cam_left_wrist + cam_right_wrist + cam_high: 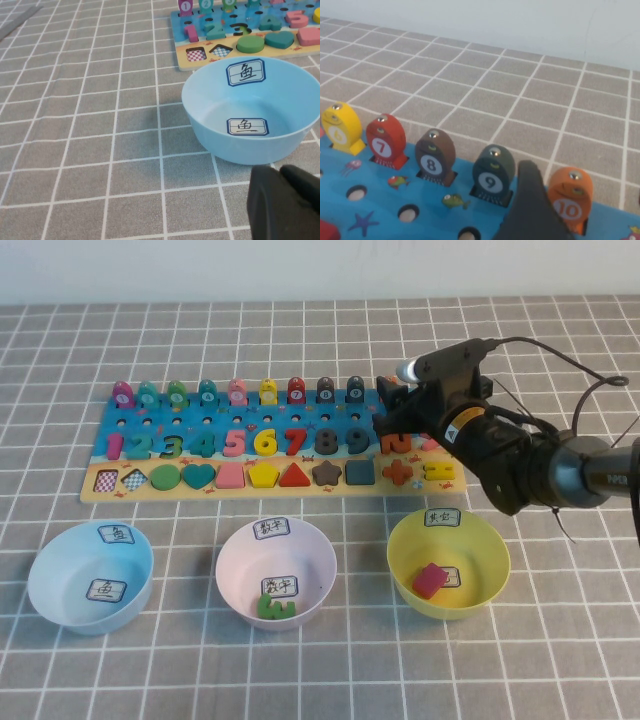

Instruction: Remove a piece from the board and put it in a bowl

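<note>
- The board (260,445) lies flat on the gridded worktop (560,660), on its far half, with 3 bowls in a row on the near side of it.
- Its back row holds numbered fish pieces standing upright in slots; the right wrist view shows fish 6 (341,126), 7 (386,140), 8 (436,156), 9 (493,175) and the orange 10 (570,196) side by side.
- The middle row holds coloured digits, the front row flat shapes such as a green circle (165,477), a teal heart (198,476) and a red cross (397,471).
- The right gripper (398,410) hangs over the board's right end, near fish 10; one dark finger (532,210) shows just in front of fish 9 and 10. It is partly open; I cannot tell whether it touches a piece.
- The left gripper (285,202) sits low by the near side of the blue bowl (250,112); only a dark part of it shows, and it is closed.
- The blue bowl, at the left, is labelled twice on the inside and holds no piece.
- The pink bowl (277,570), in the middle, holds a green piece (274,607).
- The yellow bowl (448,562), at the right, holds a magenta square piece (431,580).
</note>
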Available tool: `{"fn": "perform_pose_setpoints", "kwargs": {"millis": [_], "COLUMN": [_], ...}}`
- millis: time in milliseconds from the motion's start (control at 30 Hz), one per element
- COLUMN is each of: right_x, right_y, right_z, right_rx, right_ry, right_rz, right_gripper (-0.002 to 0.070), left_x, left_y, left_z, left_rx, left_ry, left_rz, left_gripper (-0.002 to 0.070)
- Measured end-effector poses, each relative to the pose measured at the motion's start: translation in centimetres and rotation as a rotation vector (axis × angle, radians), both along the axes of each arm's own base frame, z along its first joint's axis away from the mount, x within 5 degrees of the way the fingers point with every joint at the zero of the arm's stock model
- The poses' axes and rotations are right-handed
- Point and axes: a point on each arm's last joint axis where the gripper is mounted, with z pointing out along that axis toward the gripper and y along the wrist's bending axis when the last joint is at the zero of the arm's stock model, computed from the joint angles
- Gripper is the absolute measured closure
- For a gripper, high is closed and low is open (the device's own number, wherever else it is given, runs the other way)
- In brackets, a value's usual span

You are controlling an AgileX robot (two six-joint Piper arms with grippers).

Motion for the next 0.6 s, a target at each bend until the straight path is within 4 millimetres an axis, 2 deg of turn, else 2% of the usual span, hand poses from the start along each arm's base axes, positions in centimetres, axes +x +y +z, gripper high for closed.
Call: {"fn": "perform_pose_setpoints", "kwargs": {"millis": [300,600], "right_x": [1.0,1.6], "right_y": [0.3,0.4], "right_z": [1.0,0.6], "right_rx": [0.012,0.011], "right_ry": [-0.008,0.034], "right_rz": [-0.014,-0.035], "right_gripper": [0.027,0.027], "left_x": [0.0,0.0], "left_y": [0.0,0.0], "left_z": [0.0,0.0], "left_rx": [0.0,0.0], "left_ry": [0.0,0.0], "left_rz": [0.0,0.0], "left_gripper": [0.0675,0.0675]}}
